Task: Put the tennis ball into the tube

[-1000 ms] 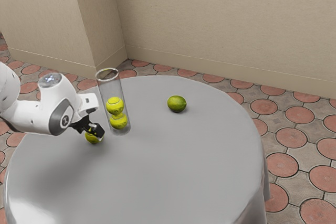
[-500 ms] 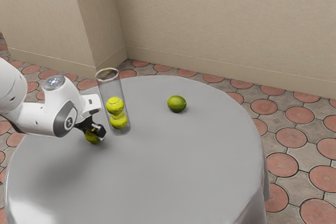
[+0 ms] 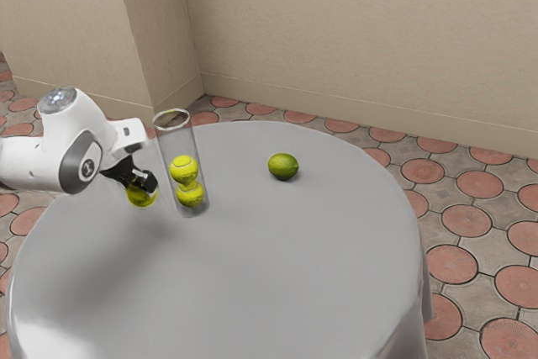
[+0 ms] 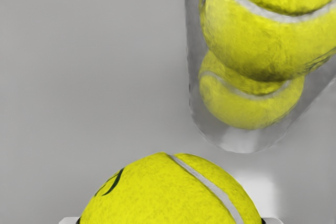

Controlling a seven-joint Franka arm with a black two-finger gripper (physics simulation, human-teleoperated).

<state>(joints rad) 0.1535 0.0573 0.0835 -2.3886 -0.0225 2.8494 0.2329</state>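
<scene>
Just beside the clear tube (image 3: 175,142) with two balls (image 3: 183,171) inside, fingers (image 3: 149,181) tight on the tennis ball (image 4: 168,192).

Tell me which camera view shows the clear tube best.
The exterior view: it shows the tube whole, upright on the table, open rim to base, with two tennis balls inside. The wrist view shows its lower part close up, around those balls.

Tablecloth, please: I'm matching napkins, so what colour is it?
The tablecloth is plain grey; the exterior view shows it best.
</scene>
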